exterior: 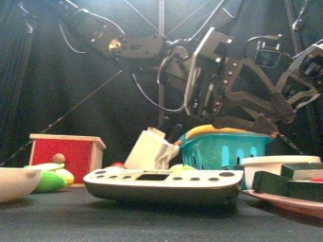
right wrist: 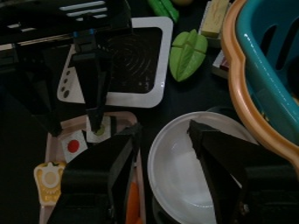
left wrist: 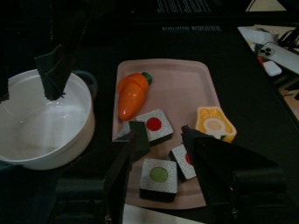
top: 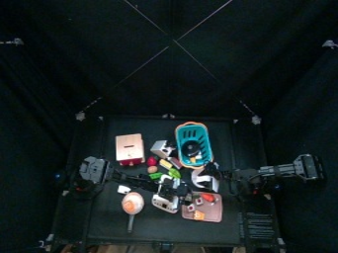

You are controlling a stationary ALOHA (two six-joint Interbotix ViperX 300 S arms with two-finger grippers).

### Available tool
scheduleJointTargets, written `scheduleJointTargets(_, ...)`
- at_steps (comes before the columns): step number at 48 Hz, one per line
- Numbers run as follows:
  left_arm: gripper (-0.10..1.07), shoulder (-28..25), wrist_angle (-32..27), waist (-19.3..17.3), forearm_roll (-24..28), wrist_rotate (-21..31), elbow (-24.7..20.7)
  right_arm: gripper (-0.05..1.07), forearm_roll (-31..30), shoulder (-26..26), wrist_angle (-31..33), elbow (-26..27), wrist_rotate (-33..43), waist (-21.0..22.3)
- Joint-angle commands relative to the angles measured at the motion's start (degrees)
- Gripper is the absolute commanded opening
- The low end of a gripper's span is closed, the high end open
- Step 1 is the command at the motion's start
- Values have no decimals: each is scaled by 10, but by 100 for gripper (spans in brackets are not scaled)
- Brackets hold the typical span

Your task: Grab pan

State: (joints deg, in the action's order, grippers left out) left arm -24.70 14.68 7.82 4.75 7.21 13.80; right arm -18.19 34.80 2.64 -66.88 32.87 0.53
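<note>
Black curtains ring a crowded bench (top: 106, 225); the pan (top: 132, 205) lies untouched near its front-left corner. The left claw (left wrist: 163, 144) gapes above a pink tray (left wrist: 176, 74), the right claw (right wrist: 163, 140) is also apart and empty, so I'd say the grab is all ahead

2 black jointed arms (exterior: 214, 66) with looping black cables and matte black, flat-sided grippers (left wrist: 176, 166)

Pan (top: 130, 205) tiny in the top view; teal basket (right wrist: 271, 61) edge-cropped.
</note>
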Motion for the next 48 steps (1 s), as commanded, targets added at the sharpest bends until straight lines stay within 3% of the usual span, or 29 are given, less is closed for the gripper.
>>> scheduleJointTargets(1, 83, 18, -1, -4, -1, 2, -11, 84, 2, 1, -2, 4, 0, 1)
scheduleJointTargets(13, 83, 66, -74, -5, -7, 2, 18, 84, 1, -3, -2, 4, 0, 1)
scheduleJointTargets(28, 83, 161, -292, 16, -5, 4, 89, 84, 4, -6, -3, 6, 0, 4)
scheduleJointTargets(38, 82, 234, -402, 29, -9, 7, 158, 84, 5, -6, -2, 8, 1, 4)
scheduleJointTargets(43, 82, 282, -417, 39, -18, 17, 215, 84, 8, -6, -3, 11, 1, 4)
scheduleJointTargets(48, 82, 338, -391, 45, -43, 53, 272, 84, 7, -6, -2, 11, 1, 4)
